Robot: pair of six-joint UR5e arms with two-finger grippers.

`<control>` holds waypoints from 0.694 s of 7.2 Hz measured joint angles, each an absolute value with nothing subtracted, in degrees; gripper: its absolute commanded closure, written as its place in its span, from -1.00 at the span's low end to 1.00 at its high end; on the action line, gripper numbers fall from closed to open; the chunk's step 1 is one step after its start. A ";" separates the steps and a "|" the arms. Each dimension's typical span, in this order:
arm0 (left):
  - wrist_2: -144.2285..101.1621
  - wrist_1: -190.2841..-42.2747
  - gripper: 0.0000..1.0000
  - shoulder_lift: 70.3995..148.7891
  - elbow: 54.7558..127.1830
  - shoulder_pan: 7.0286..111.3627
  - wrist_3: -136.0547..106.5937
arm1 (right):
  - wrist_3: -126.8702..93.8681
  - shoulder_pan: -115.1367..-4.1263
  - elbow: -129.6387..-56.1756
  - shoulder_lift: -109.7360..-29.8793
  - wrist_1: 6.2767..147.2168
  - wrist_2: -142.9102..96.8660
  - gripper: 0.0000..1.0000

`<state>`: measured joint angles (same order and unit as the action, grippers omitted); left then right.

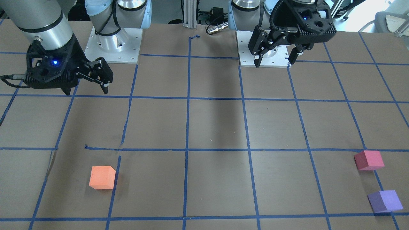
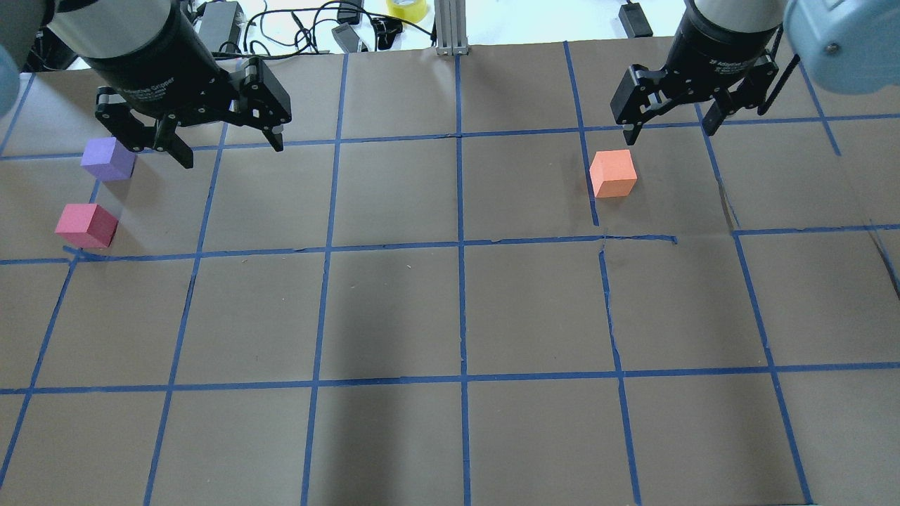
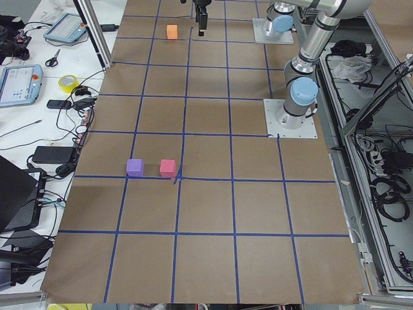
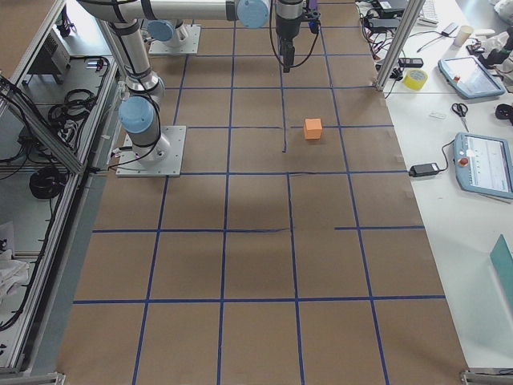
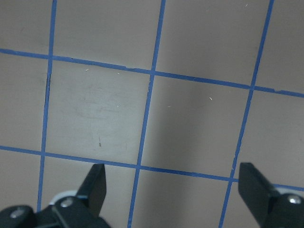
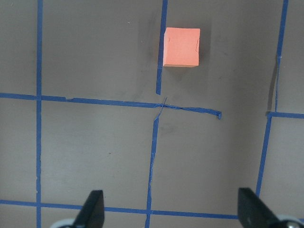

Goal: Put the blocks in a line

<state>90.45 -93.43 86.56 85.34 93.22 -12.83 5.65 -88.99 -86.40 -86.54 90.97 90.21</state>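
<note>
Three small foam cubes lie on the brown gridded table. The orange block [image 1: 102, 177] [image 2: 613, 173] [image 6: 181, 47] lies on my right side, just ahead of my right gripper [image 2: 669, 132] [image 1: 87, 91] [image 6: 172, 209], which is open, empty and raised. The pinkish-red block [image 1: 369, 160] [image 2: 86, 225] and the purple block [image 1: 385, 201] [image 2: 107, 159] lie close together at the far left. My left gripper [image 2: 230, 151] [image 1: 274, 62] [image 5: 173, 190] is open and empty, raised just right of the purple block. The left wrist view shows only bare table.
Blue tape lines [image 2: 460, 246] mark the grid. The two arm bases [image 1: 115, 44] [image 1: 271, 54] stand at the robot's edge of the table. An aluminium post [image 2: 450, 28], cables and a yellow tape roll [image 2: 406, 8] lie beyond the far edge.
</note>
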 measured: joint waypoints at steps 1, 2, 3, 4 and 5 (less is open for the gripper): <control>90.49 -93.45 -1.00 86.44 85.50 93.24 -12.81 | 5.55 -88.89 -86.46 -86.44 91.61 90.15 -1.00; 90.54 -93.49 -1.00 86.34 85.62 93.28 -12.77 | 5.38 -88.79 -86.47 -85.83 92.75 89.92 -1.00; 90.61 -93.51 -1.00 86.27 85.66 93.29 -12.75 | 5.53 -88.36 -85.95 -83.72 95.44 89.67 -1.00; 90.66 -93.51 -1.00 86.20 85.68 93.28 -12.75 | 6.04 -87.57 -84.71 -80.00 99.22 89.64 -1.00; 90.69 -93.52 -1.00 86.11 85.69 93.26 -12.75 | 6.97 -86.78 -83.31 -75.09 103.75 89.62 -1.00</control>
